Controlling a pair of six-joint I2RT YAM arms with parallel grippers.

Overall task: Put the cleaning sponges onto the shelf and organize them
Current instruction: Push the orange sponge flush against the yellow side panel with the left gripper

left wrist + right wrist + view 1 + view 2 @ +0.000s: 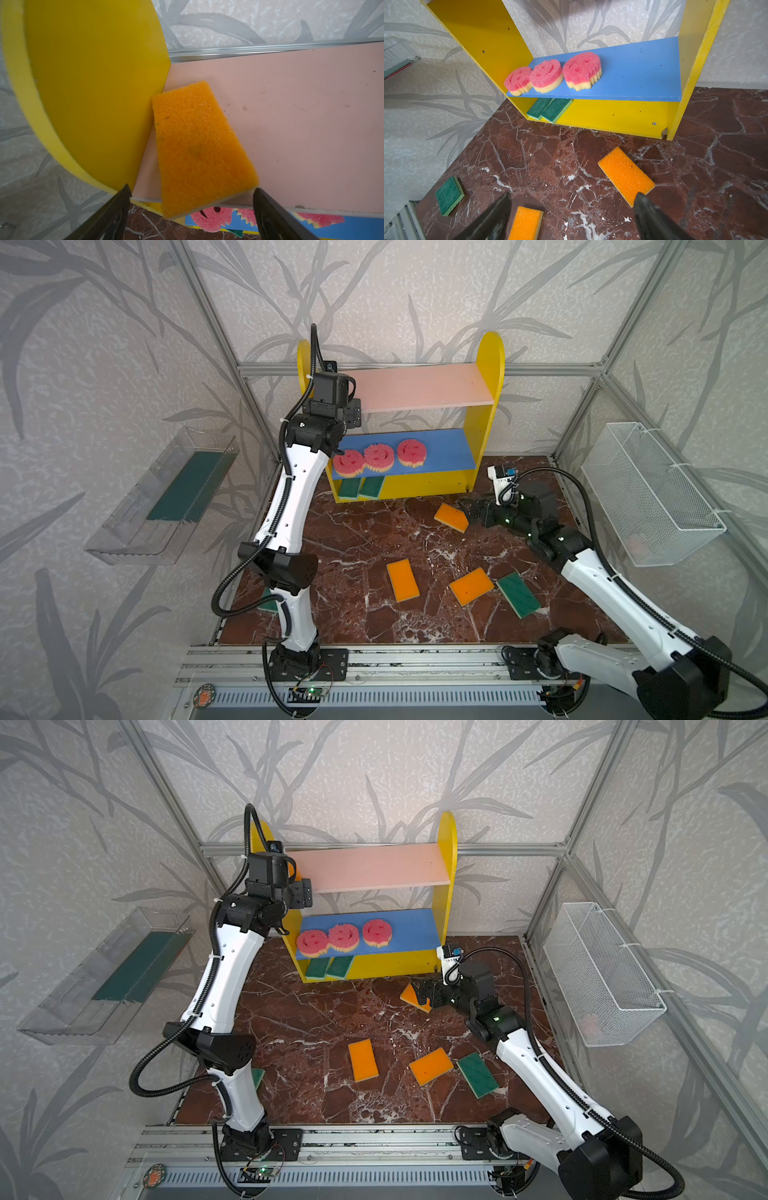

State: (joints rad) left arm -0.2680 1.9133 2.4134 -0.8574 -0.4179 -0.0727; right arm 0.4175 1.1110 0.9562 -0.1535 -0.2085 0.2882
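Observation:
The shelf [490, 377] stands at the back of the marble table. In the left wrist view an orange sponge [199, 145] lies on the pink board [301, 124] against the yellow side, one end overhanging the front edge. My left gripper [192, 189] is open just in front of it, touching nothing. Three pink smiley sponges [376, 456] sit on the blue board, and two green sponges [359, 487] on the yellow base. My right gripper [471, 512] is open high over the table, with an orange sponge [626, 176] lying below. Two more orange sponges [403, 580] [471, 585] and a green sponge [518, 594] lie nearer the front.
Another green sponge [268, 601] lies half hidden behind the left arm. A clear plastic tray [124, 531] holding a dark green strip [187, 485] hangs on the left wall. On the right wall is a white wire basket [648, 497].

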